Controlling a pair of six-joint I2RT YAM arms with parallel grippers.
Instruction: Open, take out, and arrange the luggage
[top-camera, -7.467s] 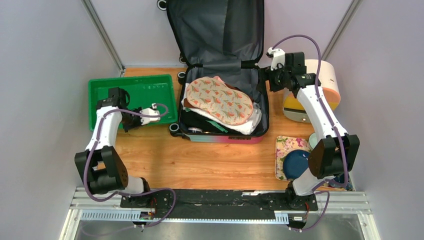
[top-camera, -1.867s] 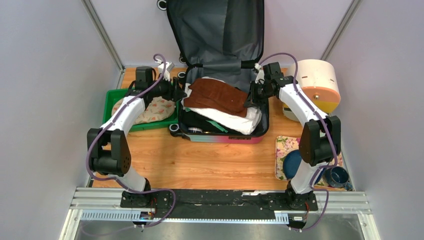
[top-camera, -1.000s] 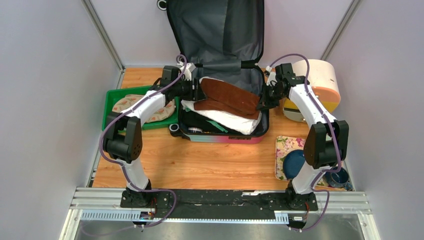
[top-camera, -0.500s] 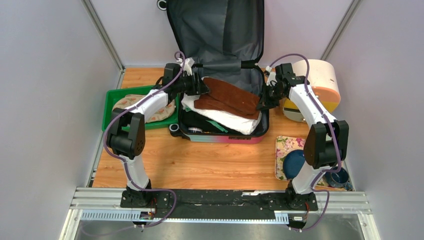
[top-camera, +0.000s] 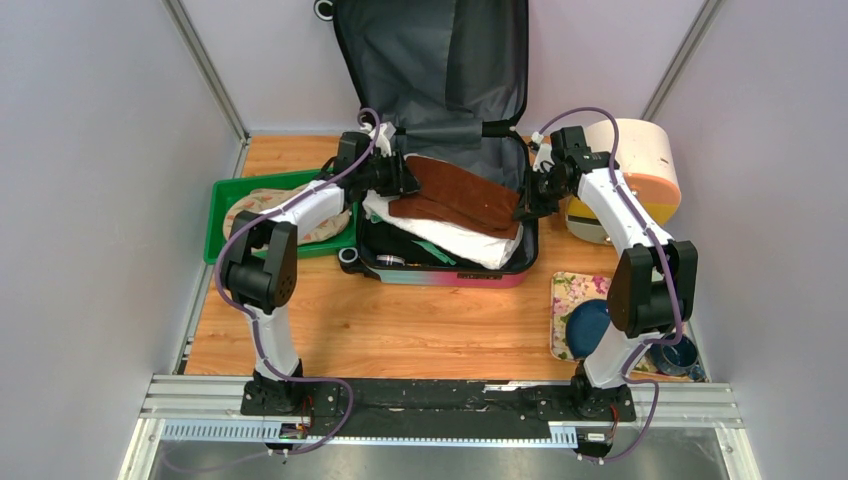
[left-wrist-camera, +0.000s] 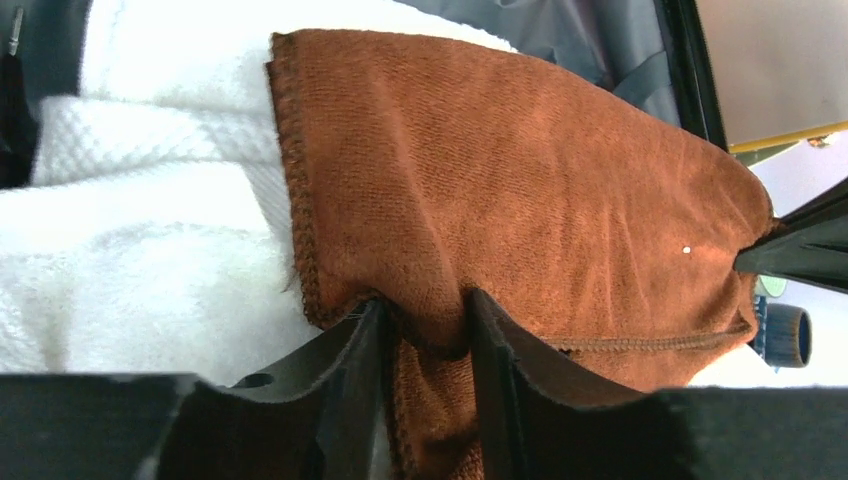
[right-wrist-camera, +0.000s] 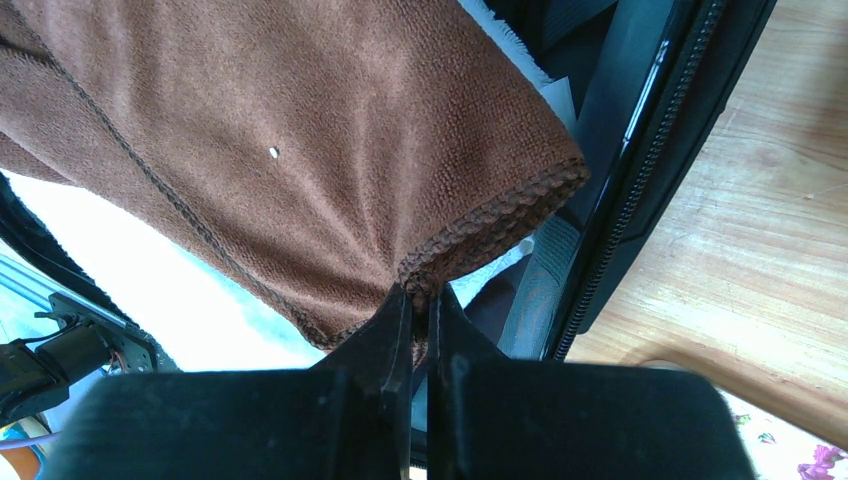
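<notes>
Pink-to-teal hard-shell luggage (top-camera: 440, 278) lies open at wooden worktop's (top-camera: 400, 320) 12 o'clock; we grip brown terry cloth (top-camera: 460, 195) by both ends: left fingers (top-camera: 400, 180) nearly closed on 9 o'clock edge; right fingers (top-camera: 525, 208) tight on 3 o'clock corner; likely so cloth lifts out spread.

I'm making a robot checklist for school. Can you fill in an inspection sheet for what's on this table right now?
Surface: wooden table, no spills seen.
Job's things: luggage open, lid up at the back; brown towel on top of white towel inside.
Clutter: tray holding patterned cloth at left; round container, mat, plate and cup at right.
Grippers: left gripper closing and right gripper shut on a brown towel edge.
Cables: purple cables loop along both arms; no snag seen.
Surroundings: grey walls, metal rail in front.
</notes>
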